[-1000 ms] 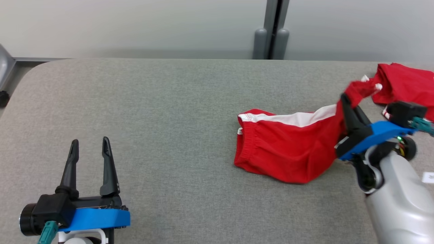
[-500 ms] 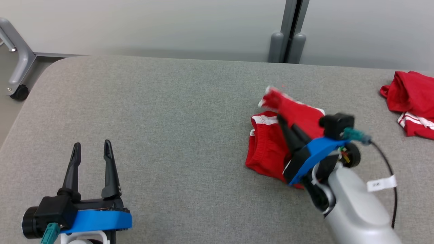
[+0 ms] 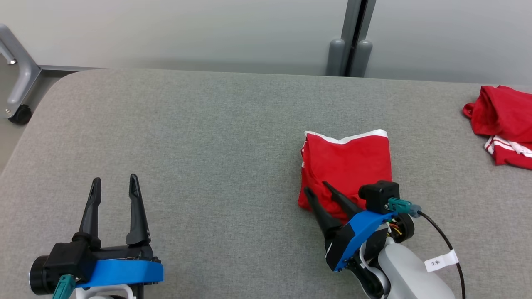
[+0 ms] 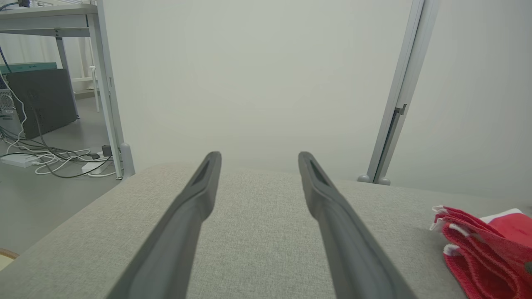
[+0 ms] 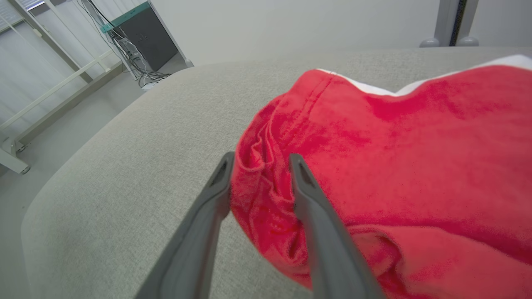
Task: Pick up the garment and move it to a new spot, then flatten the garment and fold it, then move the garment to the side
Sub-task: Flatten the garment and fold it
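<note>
The garment [image 3: 349, 162] is a pair of red shorts with white trim, lying folded in half on the grey padded table [image 3: 208, 124], right of centre. My right gripper [image 3: 316, 187] sits at its near left corner, fingers parted, with a fold of the red edge lying loosely between them. In the right wrist view the gripper [image 5: 261, 156] straddles that edge of the garment [image 5: 395, 145]. My left gripper [image 3: 114, 178] rests open and empty at the table's near left, well apart from the cloth. The left wrist view shows its fingers [image 4: 259, 155] spread, with the garment [image 4: 490, 245] at the lower right.
A second red garment [image 3: 503, 120] with white stripes lies bunched at the table's far right edge. A grey post [image 3: 349, 41] stands behind the table against a pale wall. A wheeled metal frame [image 3: 16, 83] stands off the table's left corner.
My right gripper carried the garment's right half over to the left, folding it in two, then came down at the near left corner and its fingers parted. The left gripper stayed put.
</note>
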{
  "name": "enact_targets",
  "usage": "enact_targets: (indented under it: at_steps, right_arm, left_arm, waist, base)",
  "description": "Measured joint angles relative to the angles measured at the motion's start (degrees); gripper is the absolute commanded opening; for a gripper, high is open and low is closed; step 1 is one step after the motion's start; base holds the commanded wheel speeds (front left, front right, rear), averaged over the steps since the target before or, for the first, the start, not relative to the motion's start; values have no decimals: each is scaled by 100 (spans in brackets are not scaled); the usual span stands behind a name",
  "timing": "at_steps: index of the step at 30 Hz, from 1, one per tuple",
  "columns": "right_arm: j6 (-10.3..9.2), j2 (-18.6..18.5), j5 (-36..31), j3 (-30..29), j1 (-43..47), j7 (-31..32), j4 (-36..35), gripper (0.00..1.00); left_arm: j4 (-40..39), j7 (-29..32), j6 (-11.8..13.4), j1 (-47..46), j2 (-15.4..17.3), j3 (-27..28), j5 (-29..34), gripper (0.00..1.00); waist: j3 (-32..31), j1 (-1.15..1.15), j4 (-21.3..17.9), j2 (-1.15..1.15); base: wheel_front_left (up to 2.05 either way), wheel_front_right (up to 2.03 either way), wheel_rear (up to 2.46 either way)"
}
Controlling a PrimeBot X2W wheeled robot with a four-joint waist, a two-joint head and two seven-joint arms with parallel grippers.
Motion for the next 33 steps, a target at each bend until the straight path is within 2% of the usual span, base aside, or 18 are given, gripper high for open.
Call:
enact_targets:
  at_steps: [7, 11, 15, 21, 28, 33]
  right_arm:
    - [0, -62, 32, 138, 68, -390, -193, 100]
    - [0, -263, -32, -29, 209, -581, -471, 100]
    - [0, -461, -204, -442, 403, -689, -809, 100]
    - [0, -544, -504, -1298, 828, -731, -1334, 100]
    - [0, -363, -887, -2290, 1466, -559, -1990, 100]
    - [0, -183, -1111, -2714, 1942, -365, -2540, 100]
  left_arm:
    - [33, 0, 0, -2, -1, -11, 10, 100]
    - [65, 0, 0, 13, -1, -3, 51, 100]
    - [93, 0, 0, 40, -1, 54, 111, 100]
    - [205, 0, 0, 119, 4, 89, 207, 100]
    - [377, 0, -1, 227, 46, 85, 229, 100]
    - [485, 58, 0, 352, 98, 67, 227, 100]
  waist:
    - [-72, 0, -148, 0]
    - [-151, 0, -285, 0]
    - [-234, 0, -447, 0]
    - [-349, 0, -674, 0]
    - [-530, 0, -819, 0]
    - [-660, 0, -872, 0]
  base:
    - [0, 0, 0]
    - [0, 0, 0]
    - [0, 0, 0]
    - [0, 0, 0]
    - [0, 0, 0]
    - [0, 0, 0]
